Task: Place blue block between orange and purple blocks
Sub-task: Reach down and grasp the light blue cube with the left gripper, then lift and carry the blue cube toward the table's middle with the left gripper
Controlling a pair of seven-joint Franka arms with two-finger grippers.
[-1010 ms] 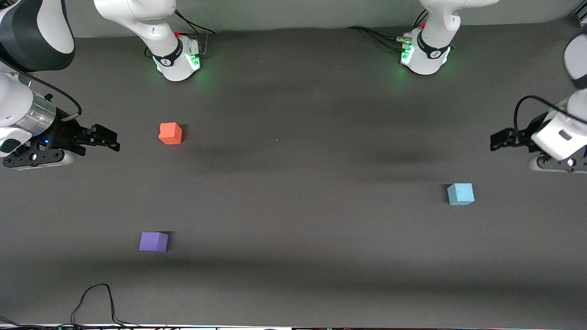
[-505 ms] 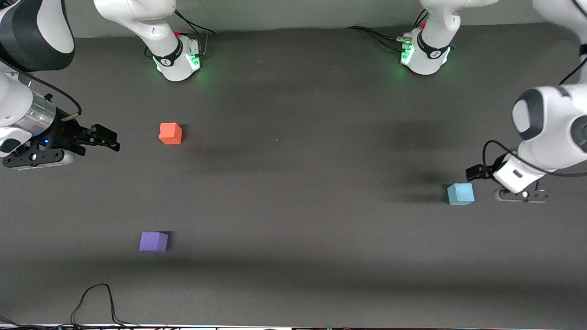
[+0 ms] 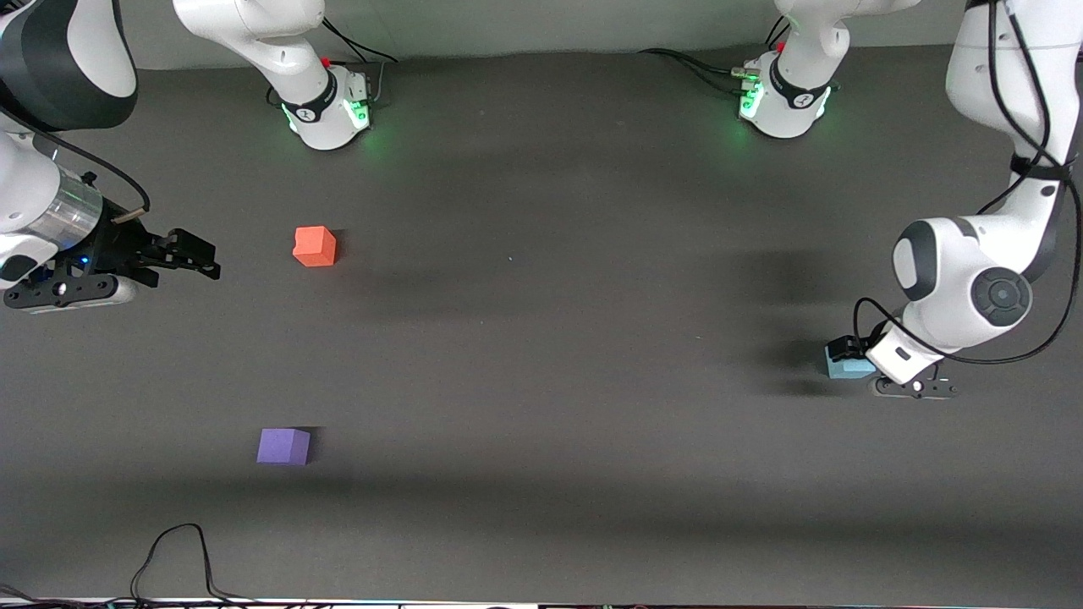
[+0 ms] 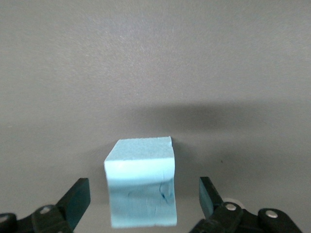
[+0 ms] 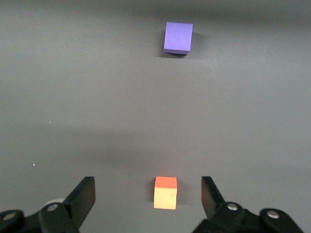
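The blue block [image 3: 838,368] [image 4: 141,189] lies on the table toward the left arm's end. My left gripper [image 3: 850,359] [image 4: 143,196] is just above it, open, still coming down, its fingers not yet beside the block. The orange block [image 3: 315,246] [image 5: 165,193] and the purple block [image 3: 283,446] [image 5: 178,37] lie toward the right arm's end, the purple one nearer the front camera, with bare table between them. My right gripper [image 3: 199,258] [image 5: 148,194] waits open and empty over the table's end, beside the orange block.
The dark grey table [image 3: 541,338] carries only the three blocks. Both arm bases [image 3: 326,106] [image 3: 783,101] stand at the table's back edge. A black cable [image 3: 173,550] loops at the front edge near the right arm's end.
The left arm has swung in from the table's end and lowered; its open gripper is now just above the blue block. The blocks and the right arm have not moved.
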